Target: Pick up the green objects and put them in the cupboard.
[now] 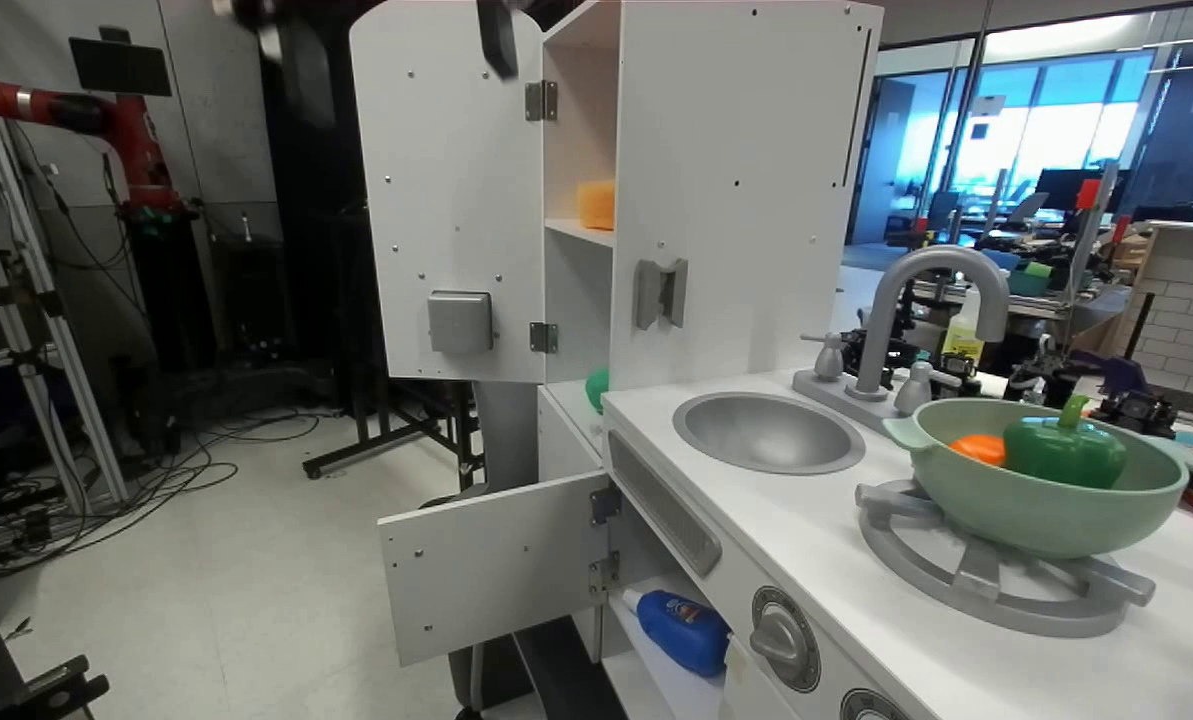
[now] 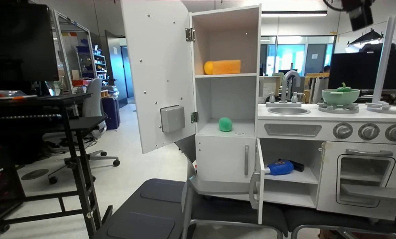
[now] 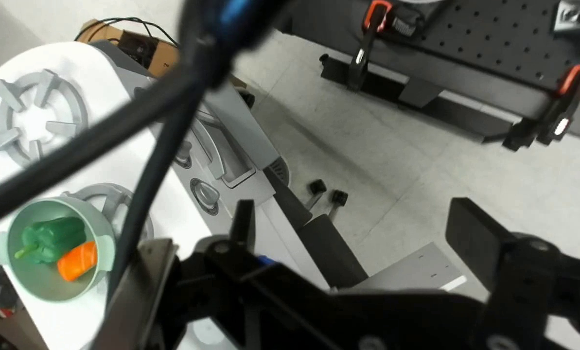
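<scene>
Your tool gapes, holding nothing, the bowl well off to its side. Centre above the green pepper, then pinch it clear of the orange piece.

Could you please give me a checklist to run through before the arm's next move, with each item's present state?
1. Black two-fingered claw open and holding nothing: ok.
2. Tall white hinged door swung open on the tall white cupboard: ok.
3. Rounded green toy inside the cupboard: ok, on its floor.
4. Glossy green toy bell pepper in the cupboard: not ok; it lies in the pale green round bowl with an orange toy piece.
5. Low white hinged door clear of the claw's path: cannot tell; it stands open.
</scene>
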Tool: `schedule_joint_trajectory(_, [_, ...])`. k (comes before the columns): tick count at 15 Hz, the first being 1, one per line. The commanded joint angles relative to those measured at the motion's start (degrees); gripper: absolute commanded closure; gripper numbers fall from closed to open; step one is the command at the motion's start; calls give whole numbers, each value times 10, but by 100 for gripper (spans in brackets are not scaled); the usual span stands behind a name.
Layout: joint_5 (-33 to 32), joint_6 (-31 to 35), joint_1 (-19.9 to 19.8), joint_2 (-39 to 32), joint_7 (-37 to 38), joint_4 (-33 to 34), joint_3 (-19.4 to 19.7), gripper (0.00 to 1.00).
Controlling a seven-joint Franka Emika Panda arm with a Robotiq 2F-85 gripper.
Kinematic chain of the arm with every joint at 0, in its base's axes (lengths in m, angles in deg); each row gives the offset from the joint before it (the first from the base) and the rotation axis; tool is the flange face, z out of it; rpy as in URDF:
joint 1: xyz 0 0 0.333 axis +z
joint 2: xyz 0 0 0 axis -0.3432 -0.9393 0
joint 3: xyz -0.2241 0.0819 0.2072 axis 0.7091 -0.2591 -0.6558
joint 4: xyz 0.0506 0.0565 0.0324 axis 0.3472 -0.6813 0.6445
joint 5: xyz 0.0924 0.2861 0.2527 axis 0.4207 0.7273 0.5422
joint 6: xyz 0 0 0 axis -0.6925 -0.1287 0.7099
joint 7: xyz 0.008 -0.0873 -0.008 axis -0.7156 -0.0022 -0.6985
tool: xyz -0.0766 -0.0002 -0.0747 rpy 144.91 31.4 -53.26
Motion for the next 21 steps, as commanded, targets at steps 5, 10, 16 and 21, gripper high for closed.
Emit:
schedule_joint_trajectory(5, [-17, 247, 24, -115, 242, -37, 65, 0])
schedule_joint_trajectory(10, [-43, 324, 44, -183, 372, 0, 106, 0])
schedule_joint_trajectory(16, [-67, 306, 73, -218, 462, 56, 147, 0])
schedule_joint_trajectory(21, [-71, 272, 77, -225, 490, 122, 171, 0])
